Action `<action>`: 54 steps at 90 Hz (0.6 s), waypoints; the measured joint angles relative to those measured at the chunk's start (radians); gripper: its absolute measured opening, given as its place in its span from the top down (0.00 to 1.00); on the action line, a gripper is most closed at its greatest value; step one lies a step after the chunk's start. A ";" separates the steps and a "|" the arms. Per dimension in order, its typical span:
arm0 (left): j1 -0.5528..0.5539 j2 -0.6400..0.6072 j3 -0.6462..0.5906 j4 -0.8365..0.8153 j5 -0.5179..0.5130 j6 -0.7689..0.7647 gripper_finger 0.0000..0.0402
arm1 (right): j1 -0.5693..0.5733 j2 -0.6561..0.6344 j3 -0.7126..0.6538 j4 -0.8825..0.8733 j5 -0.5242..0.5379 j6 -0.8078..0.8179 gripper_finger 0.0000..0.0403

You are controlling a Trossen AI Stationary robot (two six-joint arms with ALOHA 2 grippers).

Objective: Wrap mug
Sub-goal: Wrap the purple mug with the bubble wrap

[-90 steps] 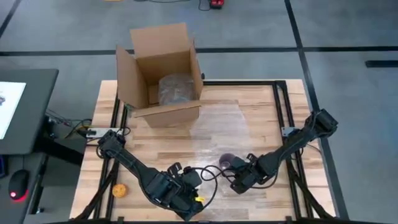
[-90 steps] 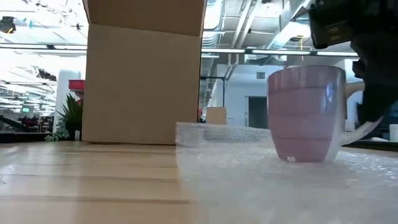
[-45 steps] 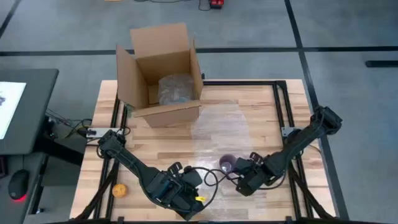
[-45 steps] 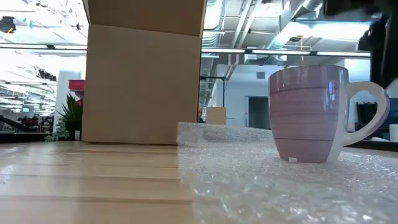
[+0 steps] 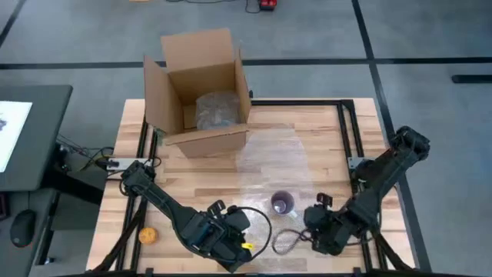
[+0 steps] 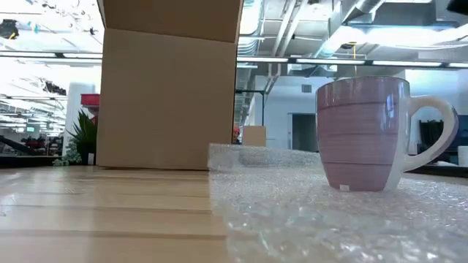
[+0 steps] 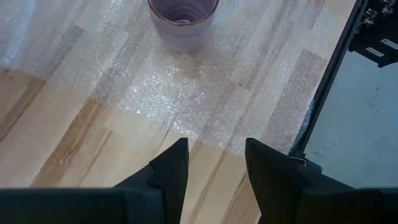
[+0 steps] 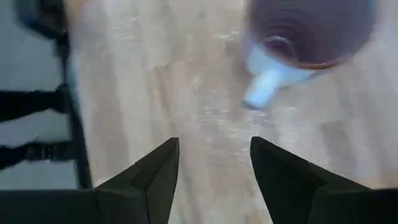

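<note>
Standing upright on bubble wrap (image 5: 269, 158), mug (image 5: 282, 204) is waiting; both grippers, left gripper (image 7: 216, 163) and right gripper (image 8: 214, 163), are gaping empty; grab the wrap's edge low.

A mug (image 5: 282, 204) stands upright on a sheet of bubble wrap (image 5: 273, 158) spread across the middle of the bench (image 5: 323, 138), toward its front edge. Behind it, at the bench's rear left, sits an open cardboard box (image 5: 198, 88) with a wrapped bundle (image 5: 215, 110) inside. The left pincer (image 5: 240, 218) lies just left of the mug, the right pincer (image 5: 311, 223) just right of it, and a small ball (image 5: 146, 235) rests near the front left corner.
</note>
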 joint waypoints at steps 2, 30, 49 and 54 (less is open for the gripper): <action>0.000 0.000 0.000 0.000 0.000 0.003 0.65 | 0.014 0.005 -0.008 0.034 -0.005 -0.015 0.54; 0.000 0.000 0.000 0.002 0.035 -0.012 0.65 | 0.180 0.216 -0.057 0.409 -0.099 -0.307 0.53; 0.002 0.000 0.000 0.003 0.036 -0.012 0.65 | 0.194 0.395 -0.052 0.403 -0.214 -0.250 0.54; 0.002 0.000 0.000 0.004 0.042 -0.013 0.65 | 0.191 0.420 -0.049 0.388 -0.220 -0.174 0.55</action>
